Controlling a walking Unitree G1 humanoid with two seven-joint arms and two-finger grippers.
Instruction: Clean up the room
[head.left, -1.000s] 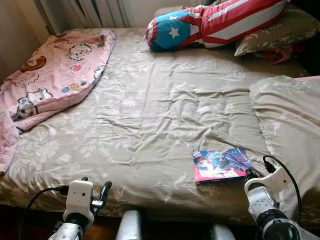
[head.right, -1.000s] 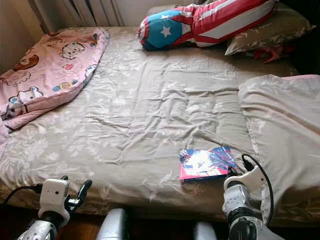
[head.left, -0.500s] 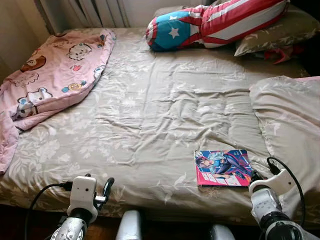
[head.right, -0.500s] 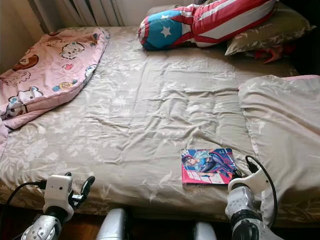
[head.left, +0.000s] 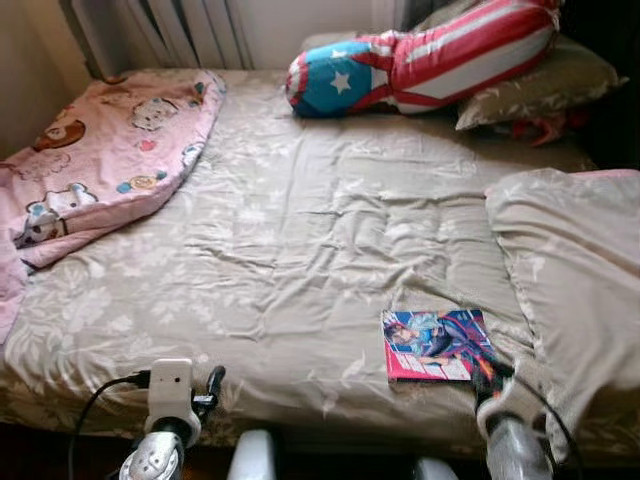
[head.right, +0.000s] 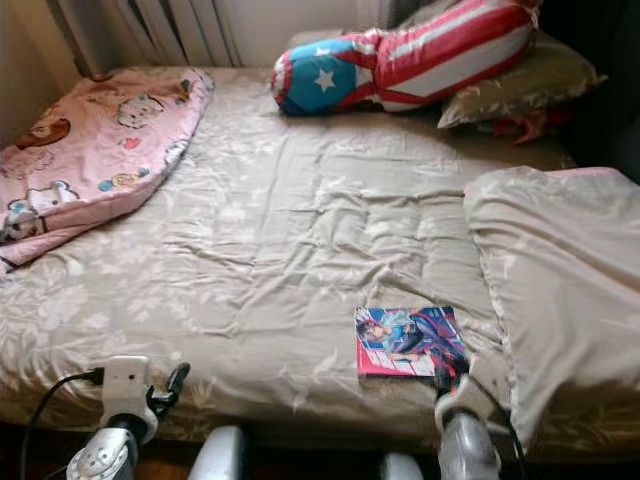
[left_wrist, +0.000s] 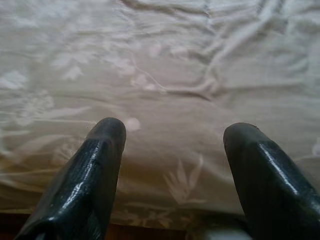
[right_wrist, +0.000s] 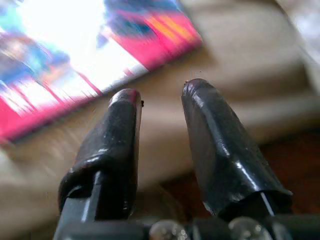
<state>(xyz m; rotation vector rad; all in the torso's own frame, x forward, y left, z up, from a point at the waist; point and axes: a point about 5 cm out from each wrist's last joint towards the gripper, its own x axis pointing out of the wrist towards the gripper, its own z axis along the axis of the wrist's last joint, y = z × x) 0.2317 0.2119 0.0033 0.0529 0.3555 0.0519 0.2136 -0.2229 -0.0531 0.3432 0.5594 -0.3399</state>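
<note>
Right end effector (right_wrist: 162, 92) sits just short of the comic book (head.left: 434, 343) at the bed (head.left: 300, 230) edge — fingers a narrow gap apart, grasping nothing. The book lies flat on the grey floral bedspread, just ahead of its fingertips. Left end effector (left_wrist: 175, 132) hovers low over the bed's front edge, spread wide, released. Step in hand, likely: picking up the book. Next move calls for spreading the fingers, then getting one under the thin cover — a flat book on soft fabric is tricky.
</note>
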